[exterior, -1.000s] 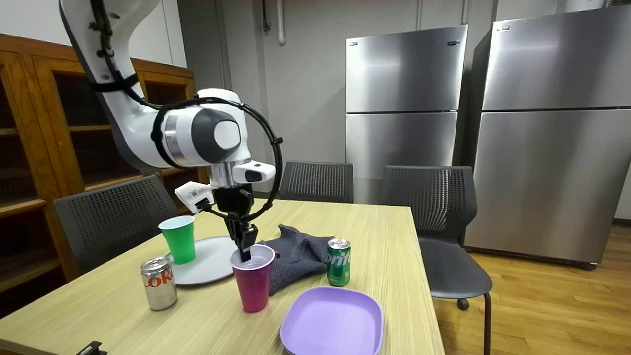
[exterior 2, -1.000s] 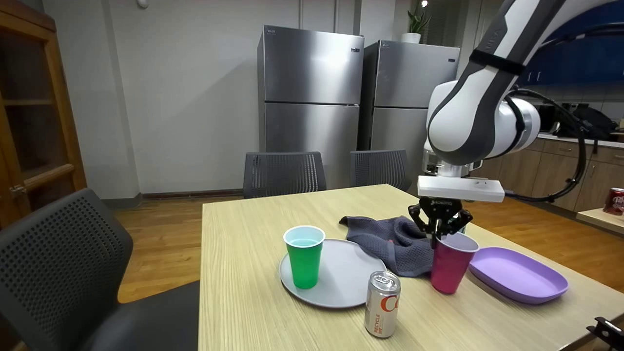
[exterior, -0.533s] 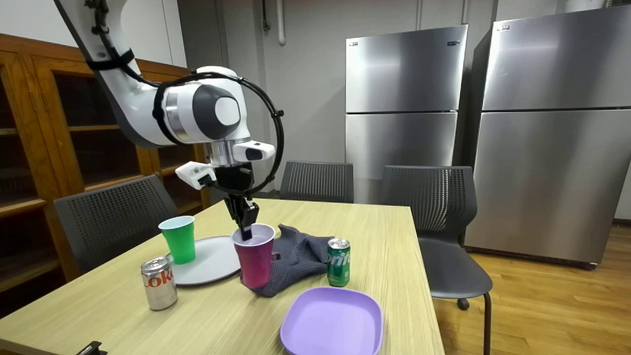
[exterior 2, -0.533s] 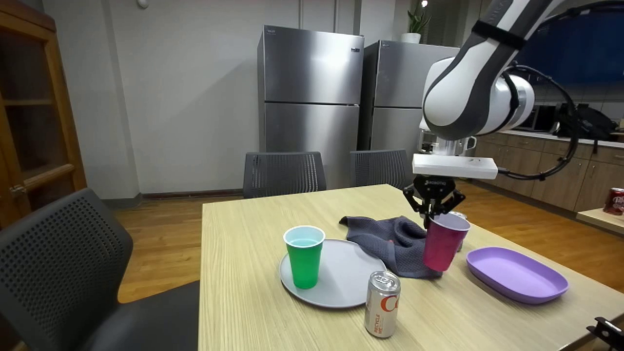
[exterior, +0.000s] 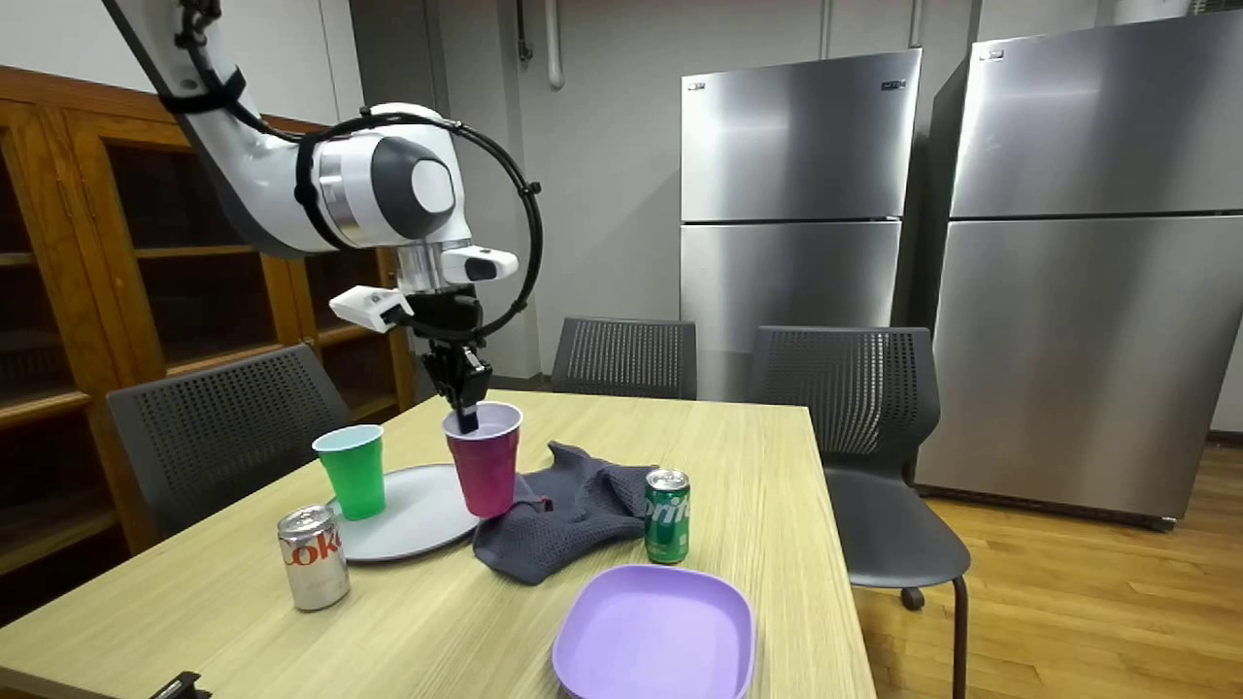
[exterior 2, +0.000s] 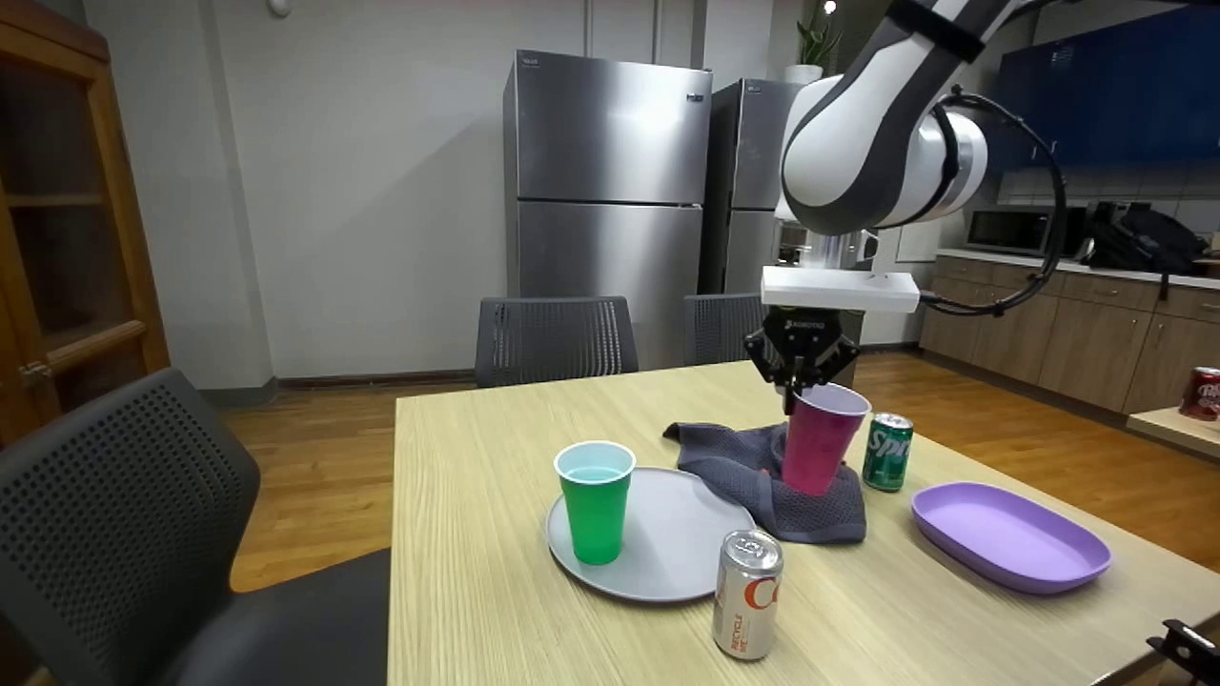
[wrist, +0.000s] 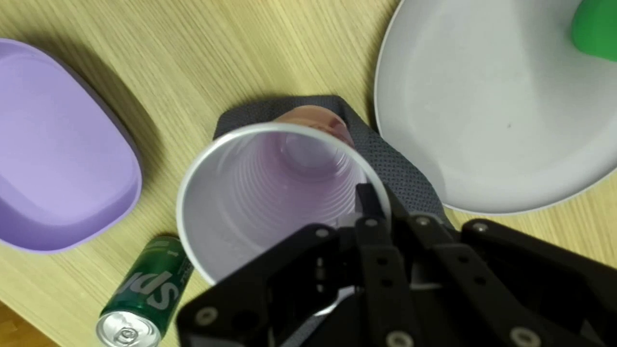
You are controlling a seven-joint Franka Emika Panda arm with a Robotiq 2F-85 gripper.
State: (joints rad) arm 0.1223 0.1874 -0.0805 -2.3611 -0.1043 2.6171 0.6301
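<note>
My gripper is shut on the wall of a magenta cup with a pale inside. In the wrist view, one fingertip is inside the cup and the other is outside its rim. The cup hangs slightly tilted above a dark grey cloth, beside a grey plate. A green cup stands on that plate. A silver Coke can stands in front of the plate. A green Sprite can and a purple square plate are on the cloth's other side.
The wooden table carries all these things. Dark chairs stand around it, one close by the table's side. A black bracket sits at the table edge. Two steel fridges and a wooden cabinet stand behind.
My gripper has lifted the magenta cup off the table and carried it up and back, from in front of the cloth to above it. The other things have not moved.
</note>
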